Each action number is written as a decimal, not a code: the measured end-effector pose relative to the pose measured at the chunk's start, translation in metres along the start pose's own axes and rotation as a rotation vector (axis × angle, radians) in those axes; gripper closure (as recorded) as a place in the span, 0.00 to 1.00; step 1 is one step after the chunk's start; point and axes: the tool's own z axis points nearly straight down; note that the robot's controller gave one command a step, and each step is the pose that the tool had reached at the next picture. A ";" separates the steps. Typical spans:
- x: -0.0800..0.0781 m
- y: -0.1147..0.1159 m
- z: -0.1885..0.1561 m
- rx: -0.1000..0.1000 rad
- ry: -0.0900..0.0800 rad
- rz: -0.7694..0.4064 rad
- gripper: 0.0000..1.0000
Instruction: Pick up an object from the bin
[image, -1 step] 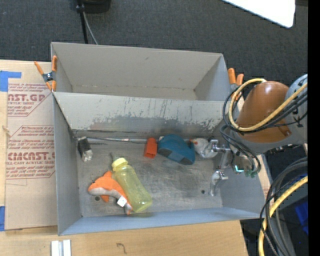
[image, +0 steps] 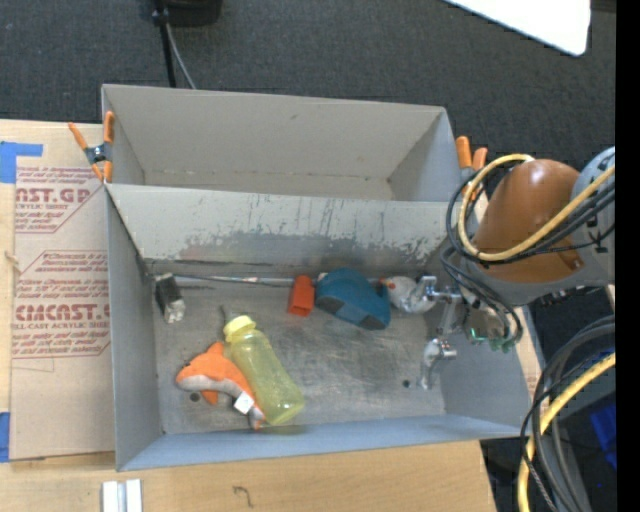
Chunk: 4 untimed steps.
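The likeliest pick we saw was a blue rounded thing (image: 350, 298) at about 2 o'clock on the bin floor. A small orange cylinder (image: 301, 295) lay just beside its 9 o'clock end and a small white piece (image: 402, 292) near its 3 o'clock end. The gripper (image: 432, 322) hung at 3 o'clock, close to the right wall (image: 482, 388), jaws spread and empty. We judged a finger might scrape that wall or knock the white piece away. Open floor lay at centre; a yellow bottle (image: 265, 378) touching an orange soft toy (image: 205, 372) lay at 7 o'clock.
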 end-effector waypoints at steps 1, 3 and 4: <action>-0.032 0.034 0.007 0.002 -0.001 -0.035 0.00; -0.066 0.020 -0.011 0.000 -0.001 -0.268 0.00; -0.066 0.019 0.071 0.004 -0.025 -0.143 1.00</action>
